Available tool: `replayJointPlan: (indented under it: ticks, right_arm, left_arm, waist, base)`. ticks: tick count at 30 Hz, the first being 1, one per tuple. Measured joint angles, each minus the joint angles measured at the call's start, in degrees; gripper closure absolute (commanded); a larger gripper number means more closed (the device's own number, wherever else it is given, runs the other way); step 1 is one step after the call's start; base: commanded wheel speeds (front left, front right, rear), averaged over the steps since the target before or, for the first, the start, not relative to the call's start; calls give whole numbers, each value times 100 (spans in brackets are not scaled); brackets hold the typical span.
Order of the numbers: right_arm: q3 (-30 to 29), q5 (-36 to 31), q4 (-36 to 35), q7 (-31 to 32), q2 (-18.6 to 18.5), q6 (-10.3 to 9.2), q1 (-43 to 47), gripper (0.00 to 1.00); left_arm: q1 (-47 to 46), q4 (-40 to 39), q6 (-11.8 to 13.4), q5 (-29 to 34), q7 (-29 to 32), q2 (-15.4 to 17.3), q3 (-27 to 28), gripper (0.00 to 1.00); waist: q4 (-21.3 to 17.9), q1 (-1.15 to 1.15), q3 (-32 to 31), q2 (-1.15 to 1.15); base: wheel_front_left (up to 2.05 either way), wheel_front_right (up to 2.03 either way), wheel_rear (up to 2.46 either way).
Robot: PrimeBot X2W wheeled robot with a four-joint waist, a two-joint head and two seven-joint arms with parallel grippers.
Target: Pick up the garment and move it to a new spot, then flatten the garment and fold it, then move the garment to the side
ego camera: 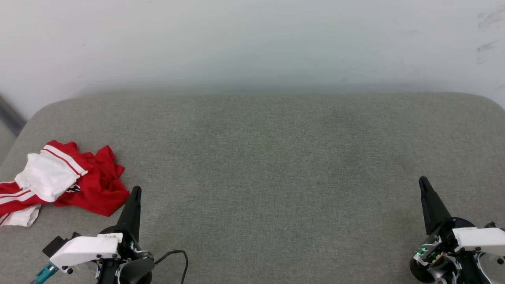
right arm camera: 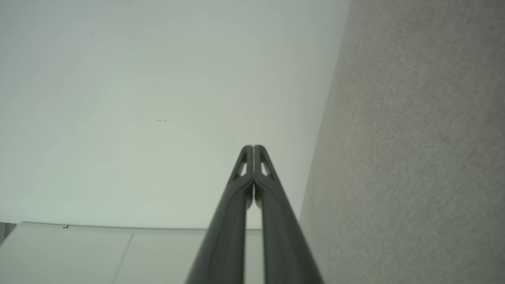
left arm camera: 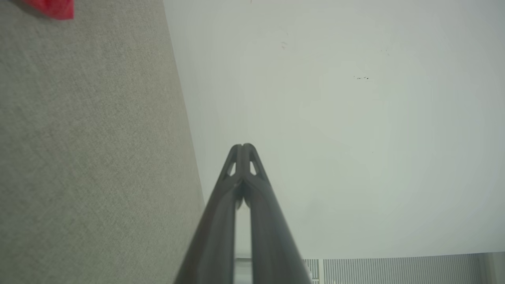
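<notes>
Lying crumpled on the fuzzy gray cushion [ego camera: 256, 157], the soft red-and-white garment [ego camera: 67, 179] sits near left, just beside the left gripper [ego camera: 136, 190]. Left wrist view: its thin dark fingers [left arm camera: 221, 221] pinch together, empty. Right wrist view: the right gripper [right arm camera: 253, 148] pinches together too, empty.

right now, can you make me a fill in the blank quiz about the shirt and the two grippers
1. The garment lies crumpled at the ___ end of the grey cushion.
2. Both the left gripper and the right gripper are ___ and hold nothing.
3. The gripper nearer the garment is the ___ one.
Missing words: left; shut; left
</notes>
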Motion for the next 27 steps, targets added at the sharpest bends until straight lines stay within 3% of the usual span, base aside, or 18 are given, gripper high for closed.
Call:
replayJointPlan:
  ticks: [27]
  right_arm:
    - [0, -1, 0, 0, 0, 0, -1, 100]
  left_arm:
    - [0, 0, 0, 0, 0, 0, 0, 100]
  waist:
    - [0, 0, 0, 0]
  base:
    - [0, 0, 0]
